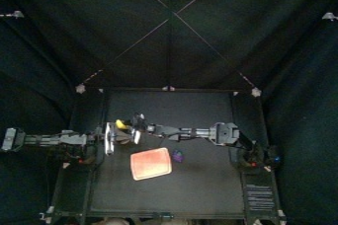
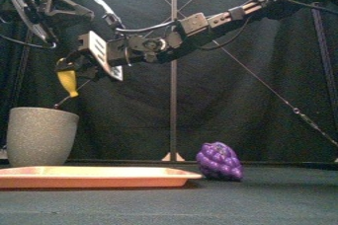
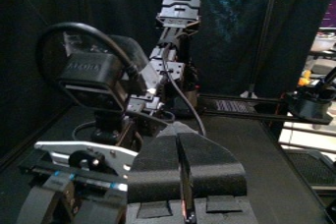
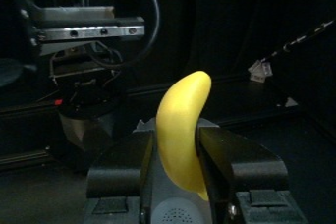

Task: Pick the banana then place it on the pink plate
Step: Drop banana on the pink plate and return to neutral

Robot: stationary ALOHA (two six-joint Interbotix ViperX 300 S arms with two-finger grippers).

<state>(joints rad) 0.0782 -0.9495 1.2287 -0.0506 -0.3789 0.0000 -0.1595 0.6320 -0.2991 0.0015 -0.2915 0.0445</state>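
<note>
Gripped the banana [image 4: 186,105] around mid-length in the right gripper [image 4: 182,149], jaws snug; judged light, rigid, smooth-skinned, liable to pivot. Found the left gripper [image 3: 184,154] idle, jaws together, empty.

The right arm [image 1: 211,130] reaches in from the right, past the table's middle, and slopes down from high on its own side toward the left. Its wrist is tipped so that the right gripper [image 4: 178,147] hangs above the table, both jaws pressed against the banana [image 4: 184,120] held upright between them. The left arm [image 1: 46,140] reaches only a short way in from the left, and the left gripper [image 3: 184,169], jaws closed together, sits just beside the right one.
</note>
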